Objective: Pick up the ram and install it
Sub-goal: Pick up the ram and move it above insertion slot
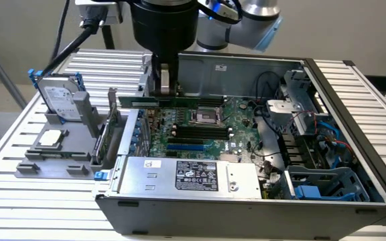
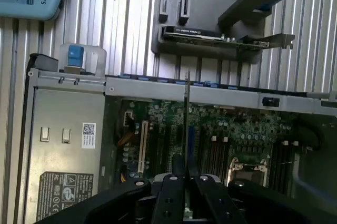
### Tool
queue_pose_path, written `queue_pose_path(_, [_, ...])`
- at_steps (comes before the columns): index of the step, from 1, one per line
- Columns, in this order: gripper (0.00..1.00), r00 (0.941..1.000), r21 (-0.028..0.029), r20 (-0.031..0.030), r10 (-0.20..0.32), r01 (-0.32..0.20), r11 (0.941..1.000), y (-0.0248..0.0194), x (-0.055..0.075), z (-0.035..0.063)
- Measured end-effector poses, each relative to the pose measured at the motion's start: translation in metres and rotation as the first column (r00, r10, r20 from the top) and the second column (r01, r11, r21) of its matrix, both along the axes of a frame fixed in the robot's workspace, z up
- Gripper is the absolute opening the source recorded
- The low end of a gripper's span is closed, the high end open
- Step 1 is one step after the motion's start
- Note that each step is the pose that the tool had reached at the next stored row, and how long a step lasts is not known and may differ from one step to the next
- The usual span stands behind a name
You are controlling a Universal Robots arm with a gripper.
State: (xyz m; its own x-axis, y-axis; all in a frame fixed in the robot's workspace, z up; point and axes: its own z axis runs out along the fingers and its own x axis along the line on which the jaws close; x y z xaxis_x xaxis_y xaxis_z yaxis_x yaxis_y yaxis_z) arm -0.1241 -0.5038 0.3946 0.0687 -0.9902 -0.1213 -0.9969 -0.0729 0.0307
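The arm's jaws are clenching the ram (image 1: 186, 102) by its top edge, holding it upright and level above the far part of the motherboard (image 1: 206, 135) inside the open computer case (image 1: 354, 95). From the wrist camera the ram is appearing edge-on, a thin line over the board. The case is sitting on the slatted worktop (image 1: 12, 191), with a hard drive (image 1: 62, 98) standing at the exterior view's left.

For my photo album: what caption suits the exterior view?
The gripper holds the ram over the motherboard inside an open computer case.
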Motion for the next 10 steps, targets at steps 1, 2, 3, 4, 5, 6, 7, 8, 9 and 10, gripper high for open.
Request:
queue_pose_path(1, [0.14, 1.0, 0.0, 0.0001, 0.0, 0.0, 1.0, 0.0, 0.004, 0.0])
queue_pose_path(2, [0.14, 1.0, 0.0, 0.0, 0.0, 0.0, 1.0, 0.0, 0.009, -0.0001])
queue_pose_path(3, [0.14, 1.0, 0.0, 0.0, 0.0, 0.0, 1.0, 0.0001, 0.014, -0.0001])
queue_pose_path(4, [0.14, 1.0, -0.0001, 0.0, 0.0, 0.0, 1.0, 0.0003, 0.018, -0.0002])
queue_pose_path(5, [0.14, 1.0, 0.0001, 0.0001, 0.0, 0.0, 1.0, 0.0009, 0.023, -0.0005])
queue_pose_path(6, [0.14, 1.0, 0.0001, 0.0001, 0.0, 0.0, 1.0, 0.0018, 0.027, -0.0009])
queue_pose_path(7, [0.14, 1.0, 0.0, 0.0001, 0.0, 0.0, 1.0, 0.0032, 0.032, -0.0012])
queue_pose_path(8, [0.14, 1.0, -0.0001, 0.0, 0.0, 0.0, 1.0, 0.0052, 0.036, -0.0016])
queue_pose_path(9, [0.14, 1.0, -0.0006, 0.0001, 0.0, 0.0, 1.0, 0.0077, 0.039, -0.002])
queue_pose_path(10, [0.14, 1.0, -0.0015, 0.0, 0.0, 0.0, 1.0, 0.0107, 0.042, -0.0025])
